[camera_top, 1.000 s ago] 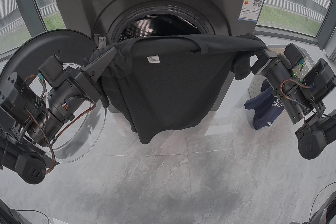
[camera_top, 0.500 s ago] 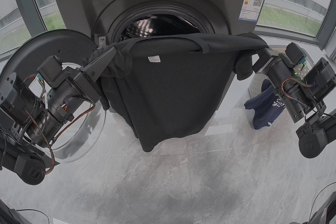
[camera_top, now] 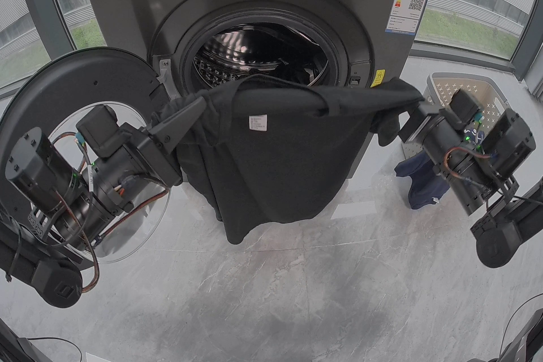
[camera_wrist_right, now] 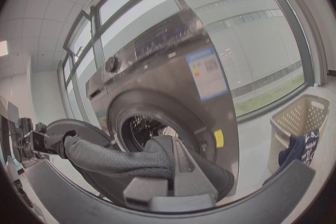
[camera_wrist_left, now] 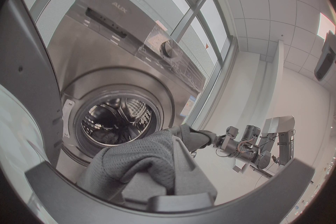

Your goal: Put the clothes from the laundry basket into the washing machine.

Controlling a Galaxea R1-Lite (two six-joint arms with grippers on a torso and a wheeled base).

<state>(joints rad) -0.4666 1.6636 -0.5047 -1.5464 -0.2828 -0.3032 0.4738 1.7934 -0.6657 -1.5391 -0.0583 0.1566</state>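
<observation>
Clenched on one end of the black T-shirt's [camera_top: 283,165] upper edge, the left gripper [camera_top: 195,107] sits in front of the washing machine's [camera_top: 141,1] open door [camera_top: 73,80], level with the lower rim of the round opening. In the left wrist view its fingers [camera_wrist_left: 190,168] are pressed together with a fold of the shirt's mesh cloth [camera_wrist_left: 140,161] bunched between and over them. The right gripper [camera_top: 414,117] is likewise closed on the other end of the same edge, just in front of the laundry basket [camera_top: 492,89]; in the right wrist view the cloth [camera_wrist_right: 115,161] runs from its pinched fingers [camera_wrist_right: 187,168] across to the left gripper [camera_wrist_right: 52,144] on the far side. Between the two the shirt is stretched out wide and nearly level in front of the lower part of the drum [camera_top: 260,55] mouth, outside the machine, with a white label [camera_top: 258,123] showing near the collar and the body hanging down in a loose sheet towards the grey floor [camera_top: 317,289]; whether the hem touches the floor cannot be told. The drum is open to view above the shirt's edge, its ribbed metal wall shining. A navy garment [camera_top: 421,185] hangs over the near side of the pale, perforated basket, which stands on the floor just beside the machine's right corner.
</observation>
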